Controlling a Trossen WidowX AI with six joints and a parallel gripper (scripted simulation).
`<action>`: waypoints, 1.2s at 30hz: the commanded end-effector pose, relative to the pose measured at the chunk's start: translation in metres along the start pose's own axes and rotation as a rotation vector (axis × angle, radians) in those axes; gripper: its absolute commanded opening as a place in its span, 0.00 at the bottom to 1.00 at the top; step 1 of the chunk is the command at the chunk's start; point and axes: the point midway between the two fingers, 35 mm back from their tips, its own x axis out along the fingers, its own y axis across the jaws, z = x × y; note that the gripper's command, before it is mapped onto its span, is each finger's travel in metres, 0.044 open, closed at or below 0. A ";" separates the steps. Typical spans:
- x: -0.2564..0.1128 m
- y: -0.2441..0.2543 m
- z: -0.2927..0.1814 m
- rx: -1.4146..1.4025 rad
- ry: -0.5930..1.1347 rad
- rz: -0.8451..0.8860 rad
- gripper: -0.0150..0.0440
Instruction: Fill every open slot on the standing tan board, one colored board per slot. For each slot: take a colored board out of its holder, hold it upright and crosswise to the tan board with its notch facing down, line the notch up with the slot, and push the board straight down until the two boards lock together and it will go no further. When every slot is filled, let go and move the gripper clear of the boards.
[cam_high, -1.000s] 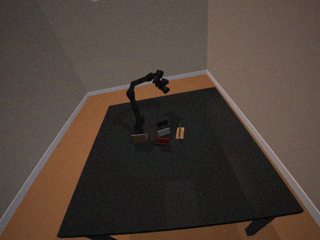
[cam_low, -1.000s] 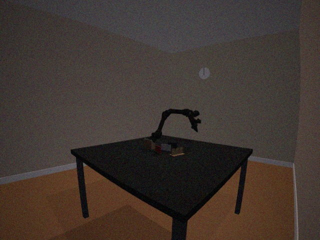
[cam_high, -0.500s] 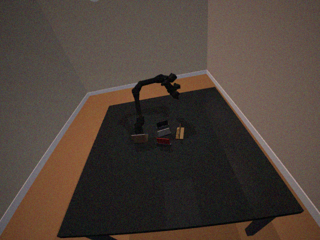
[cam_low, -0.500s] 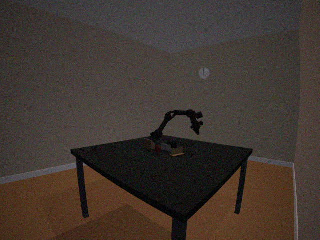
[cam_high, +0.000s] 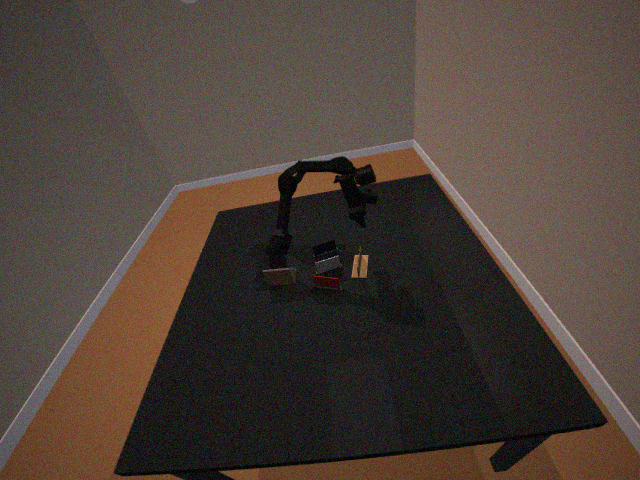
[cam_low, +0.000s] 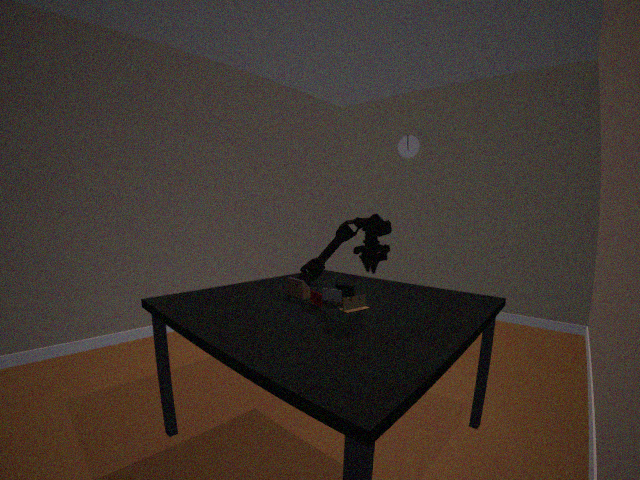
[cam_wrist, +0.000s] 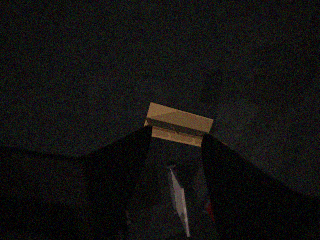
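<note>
And it was a dark, near-black arm (cam_high: 321, 165) (cam_low: 336, 243) throughout, slim jointed links, chunky rounded joints, and black tapering fingers (cam_high: 358, 219) (cam_low: 370, 266) with pointed tips!
</note>
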 end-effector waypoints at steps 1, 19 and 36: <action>0.006 -0.032 -0.013 0.039 0.059 -0.002 0.56; 0.013 -0.184 -0.145 0.286 0.272 0.247 0.56; 0.091 -0.159 -0.159 0.285 0.270 0.250 0.56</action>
